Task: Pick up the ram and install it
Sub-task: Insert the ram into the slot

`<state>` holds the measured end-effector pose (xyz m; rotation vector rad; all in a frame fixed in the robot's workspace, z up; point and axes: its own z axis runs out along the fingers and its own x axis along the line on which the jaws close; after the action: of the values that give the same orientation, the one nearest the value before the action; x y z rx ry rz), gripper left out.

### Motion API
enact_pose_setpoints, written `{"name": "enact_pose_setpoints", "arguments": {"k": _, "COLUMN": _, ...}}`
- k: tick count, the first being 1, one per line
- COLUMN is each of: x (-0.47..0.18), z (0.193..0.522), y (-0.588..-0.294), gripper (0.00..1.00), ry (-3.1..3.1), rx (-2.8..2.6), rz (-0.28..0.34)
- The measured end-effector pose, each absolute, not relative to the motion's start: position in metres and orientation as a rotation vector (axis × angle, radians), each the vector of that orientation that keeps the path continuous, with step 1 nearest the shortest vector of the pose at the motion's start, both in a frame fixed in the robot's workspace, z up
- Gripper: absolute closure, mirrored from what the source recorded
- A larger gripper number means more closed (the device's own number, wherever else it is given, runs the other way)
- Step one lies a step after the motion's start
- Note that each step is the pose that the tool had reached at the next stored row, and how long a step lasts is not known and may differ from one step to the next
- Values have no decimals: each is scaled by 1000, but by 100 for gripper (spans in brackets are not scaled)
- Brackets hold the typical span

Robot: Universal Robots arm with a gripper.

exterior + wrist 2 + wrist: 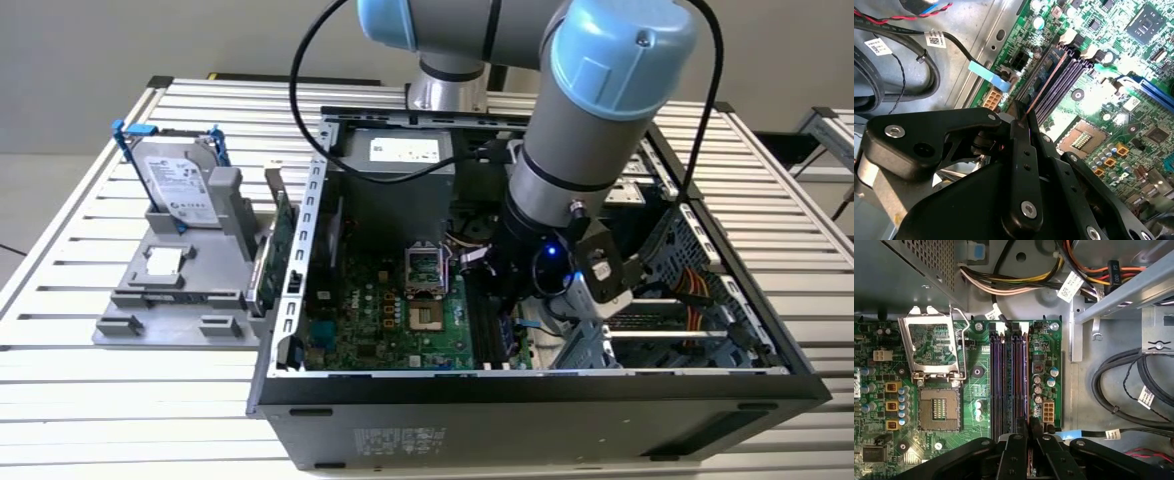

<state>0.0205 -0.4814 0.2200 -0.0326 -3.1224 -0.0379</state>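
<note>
A slatted aluminium table (80, 400) carries an open black computer case (534, 420). Inside the case, over the green motherboard (1049, 347), the black gripper (1021, 120) is clamped on the thin dark-blue ram stick (1046, 82), held edge-on above the black memory slots (1009, 380).

slatted metal table (80, 230), grey wall (134, 40)

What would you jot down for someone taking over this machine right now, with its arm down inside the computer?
End effector: shut on the ram, held edge-on, low inside the open computer case.
Ram: lined up along the memory slots on the motherboard.
Done: ram picked up and brought to the slots.
Left: seating it; whether it has entered a slot cannot be told.
</note>
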Motion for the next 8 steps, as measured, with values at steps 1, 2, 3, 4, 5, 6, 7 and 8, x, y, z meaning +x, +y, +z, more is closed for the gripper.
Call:
{"name": "enact_pose_setpoints", "arguments": {"k": 1, "x": 21, "z": 220, "y": -481, "gripper": 100, "ry": -3123, "rx": -32, "rz": -35}}
{"name": "enact_pose_setpoints", "arguments": {"k": 2, "x": 21, "z": 220, "y": -481, "gripper": 100, "ry": -3123, "rx": -32, "rz": -33}}
{"name": "enact_pose_setpoints", "arguments": {"k": 3, "x": 21, "z": 220, "y": -481, "gripper": 100, "ry": -3123, "rx": -32, "rz": -31}}
{"name": "enact_pose_setpoints", "arguments": {"k": 4, "x": 21, "z": 220, "y": -481, "gripper": 100, "ry": -3123, "rx": -33, "rz": -27}}
{"name": "enact_pose_setpoints", "arguments": {"k": 5, "x": 21, "z": 220, "y": -481, "gripper": 100, "ry": -3122, "rx": -33, "rz": -23}}
{"name": "enact_pose_setpoints", "arguments": {"k": 6, "x": 21, "z": 221, "y": -481, "gripper": 100, "ry": -3121, "rx": -33, "rz": -18}}
{"name": "enact_pose_setpoints", "arguments": {"k": 7, "x": 21, "z": 221, "y": -480, "gripper": 100, "ry": -3120, "rx": -33, "rz": -14}}
{"name": "enact_pose_setpoints", "arguments": {"k": 8, "x": 21, "z": 221, "y": -480, "gripper": 100, "ry": -3120, "rx": -33, "rz": -11}}
